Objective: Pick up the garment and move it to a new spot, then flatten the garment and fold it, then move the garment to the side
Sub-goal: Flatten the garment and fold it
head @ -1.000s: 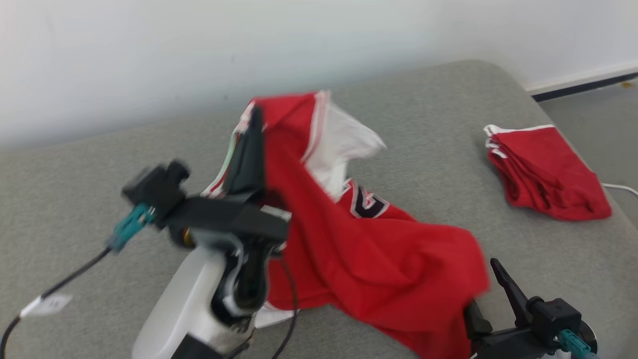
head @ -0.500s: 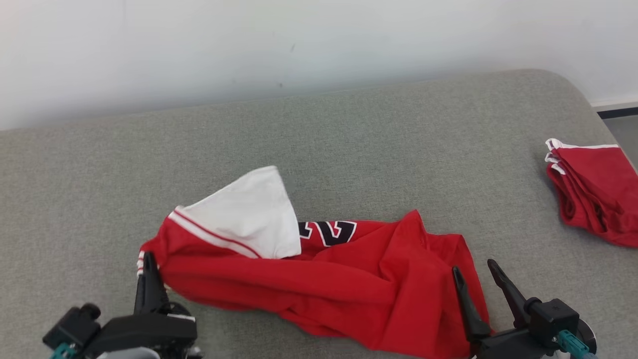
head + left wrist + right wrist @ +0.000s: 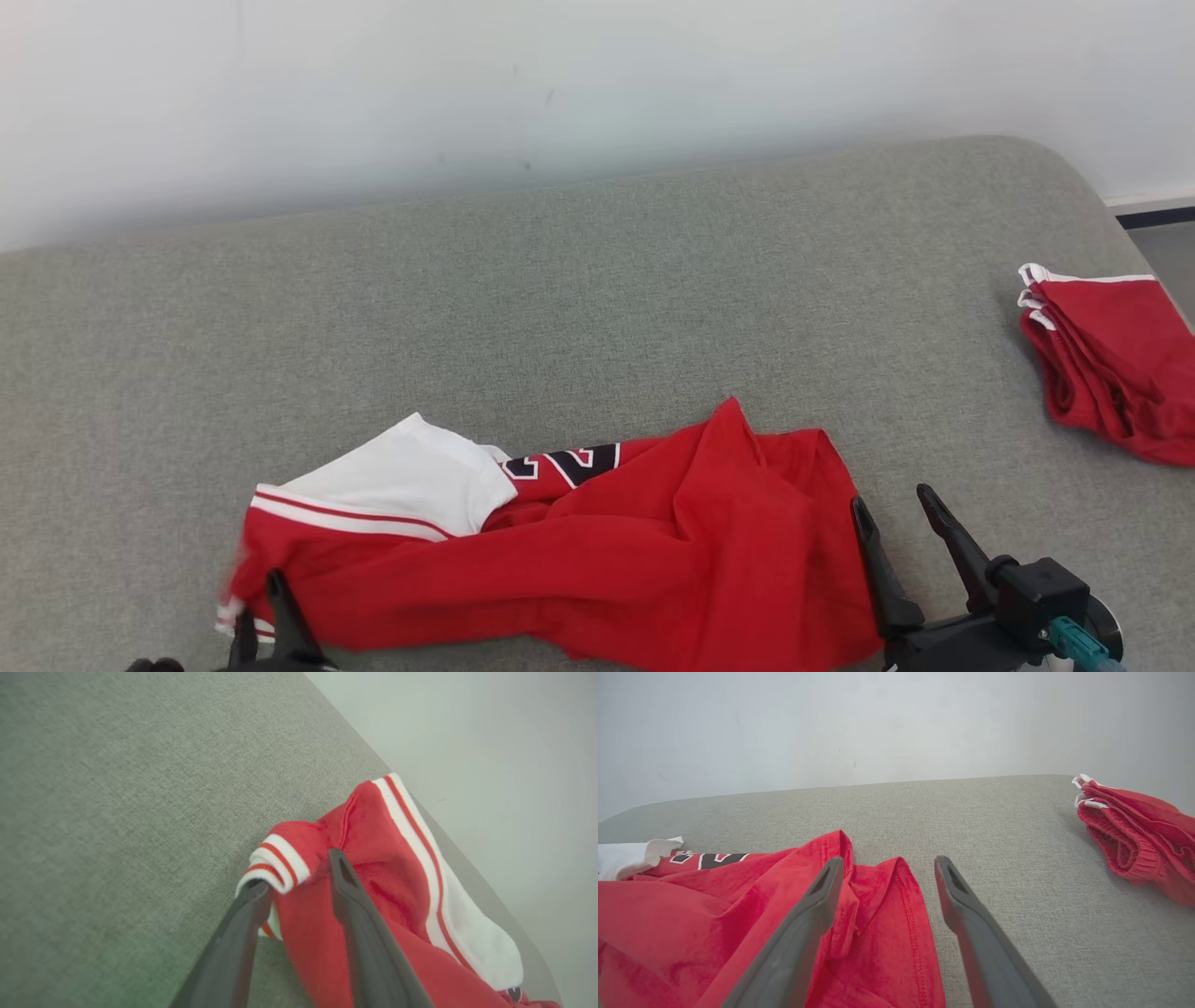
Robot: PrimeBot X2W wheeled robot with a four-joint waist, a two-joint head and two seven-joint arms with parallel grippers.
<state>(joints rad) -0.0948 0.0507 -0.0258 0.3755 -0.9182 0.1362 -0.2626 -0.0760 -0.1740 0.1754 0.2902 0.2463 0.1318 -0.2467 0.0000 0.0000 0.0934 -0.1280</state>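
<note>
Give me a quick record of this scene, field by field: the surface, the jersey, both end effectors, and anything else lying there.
surface: grey fabric pad
garment: red jersey, crumpled near the front edge, white panel at its left end
left end effector: jaws parted, striped cuff lying between them
right end effector: open, beside the jersey's right edge, empty
other: folded red clothes at far right

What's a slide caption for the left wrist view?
Left hand open astride the striped cuff of the red jersey on a grey cushion.
</note>
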